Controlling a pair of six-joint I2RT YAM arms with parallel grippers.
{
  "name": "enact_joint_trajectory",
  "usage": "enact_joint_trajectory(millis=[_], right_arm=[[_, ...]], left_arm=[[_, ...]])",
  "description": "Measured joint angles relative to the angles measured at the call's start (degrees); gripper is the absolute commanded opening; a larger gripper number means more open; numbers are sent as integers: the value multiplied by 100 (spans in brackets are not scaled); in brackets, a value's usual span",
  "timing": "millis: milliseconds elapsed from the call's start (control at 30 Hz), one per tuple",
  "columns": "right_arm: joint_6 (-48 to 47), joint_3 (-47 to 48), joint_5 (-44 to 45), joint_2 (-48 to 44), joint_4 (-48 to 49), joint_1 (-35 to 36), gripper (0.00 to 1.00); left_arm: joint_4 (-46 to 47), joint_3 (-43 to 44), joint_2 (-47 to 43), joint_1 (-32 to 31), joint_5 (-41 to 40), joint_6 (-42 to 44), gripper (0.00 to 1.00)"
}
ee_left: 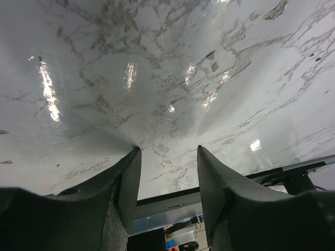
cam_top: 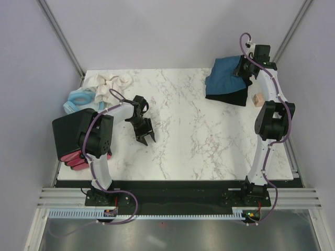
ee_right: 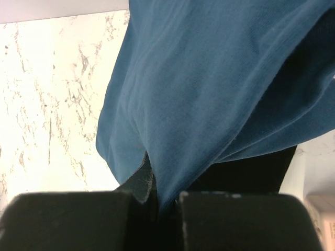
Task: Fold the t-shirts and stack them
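Note:
At the table's far right, the dark teal-blue t-shirt (cam_top: pixel 224 73) lies bunched on top of the folded black t-shirt (cam_top: pixel 230 97). My right gripper (cam_top: pixel 244 69) is at the teal shirt's right edge. In the right wrist view the right gripper (ee_right: pixel 165 201) is shut on a fold of the teal t-shirt (ee_right: pixel 209 78), which hangs lifted over the black t-shirt (ee_right: pixel 251 175). My left gripper (cam_top: pixel 145 137) hovers low over bare marble left of centre. Its jaws (ee_left: pixel 168 157) stand open with nothing between them.
A crumpled white cloth (cam_top: pixel 110 82) and a pale blue ring-shaped item (cam_top: pixel 78 99) lie at the far left. A black box (cam_top: pixel 68 133) sits over a red object (cam_top: pixel 73 159) at the left edge. A small wooden block (cam_top: pixel 256 99) sits right of the shirts.

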Motion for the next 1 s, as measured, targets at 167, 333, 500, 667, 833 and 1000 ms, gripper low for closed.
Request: enact_joint_trajectory(millis=[167, 333, 500, 667, 833, 1000], right_arm=[[81, -81, -59, 7, -20, -177, 13], [120, -98, 11, 157, -2, -254, 29], [212, 122, 348, 695, -199, -289, 52], [251, 317, 688, 1040, -560, -326, 50], [247, 317, 1145, 925, -734, -343, 51], [254, 361, 1405, 658, -890, -391, 53]], left_arm=[[-33, 59, 44, -46, 17, 9, 53], [-37, 90, 76, -59, 85, 11, 53], [-46, 111, 90, -66, 103, 17, 53], [-46, 129, 92, -85, 103, 55, 53], [-46, 166, 118, -92, 103, 76, 52], [-120, 245, 184, -92, 116, 96, 52]])
